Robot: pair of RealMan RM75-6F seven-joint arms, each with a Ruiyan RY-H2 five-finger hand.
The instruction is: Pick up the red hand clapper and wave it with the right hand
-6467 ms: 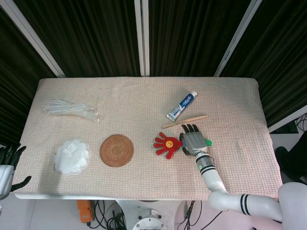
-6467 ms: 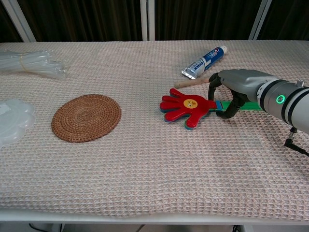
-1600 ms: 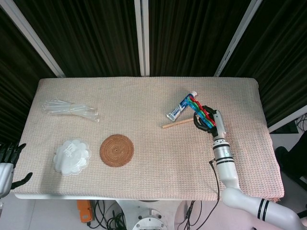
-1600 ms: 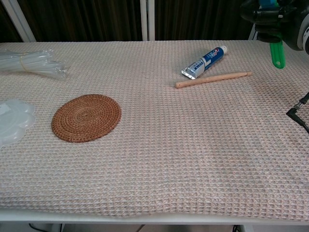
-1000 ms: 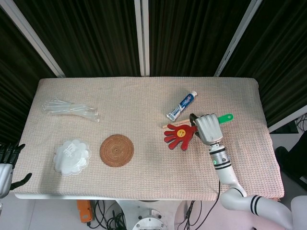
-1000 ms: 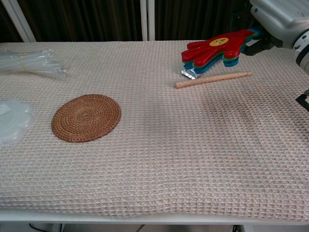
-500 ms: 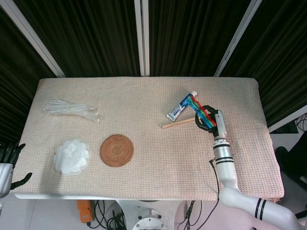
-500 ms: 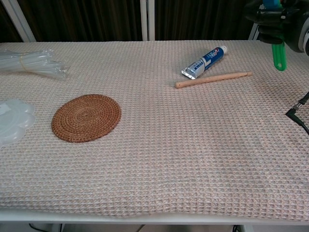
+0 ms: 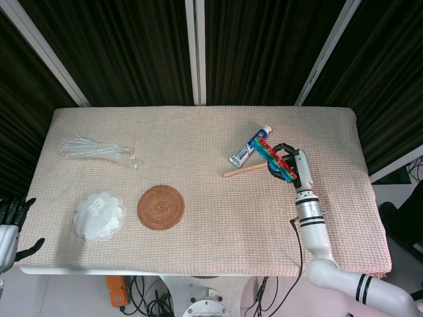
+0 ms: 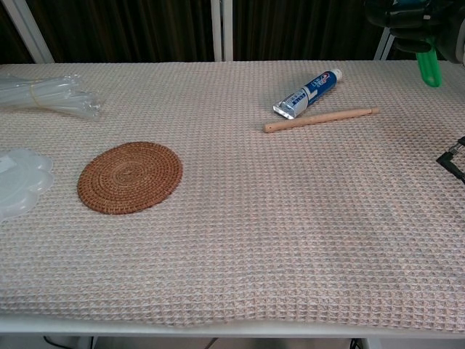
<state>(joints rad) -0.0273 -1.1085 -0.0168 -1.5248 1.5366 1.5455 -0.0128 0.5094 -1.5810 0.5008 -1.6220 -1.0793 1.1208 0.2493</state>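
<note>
My right hand (image 9: 293, 165) is raised above the right part of the table and holds the red hand clapper (image 9: 272, 154), seen edge-on in the head view with its red, blue and green layers pointing up toward the toothpaste. In the chest view only the dark fingers (image 10: 408, 16) and the clapper's green handle (image 10: 428, 67) show at the top right corner. My left hand (image 9: 12, 224) hangs off the table's left edge, fingers apart, holding nothing.
A toothpaste tube (image 9: 250, 146) and a wooden stick (image 9: 246, 170) lie just left of the raised hand. A round woven coaster (image 9: 160, 207) sits mid-table. A white plastic lid (image 9: 98, 216) and a clear plastic bag (image 9: 97, 151) lie at the left.
The clapper swung from flat and face-up a second ago to edge-on. Since half a second ago the hand has tilted slightly, and the green handle rose and shifted right in the chest view.
</note>
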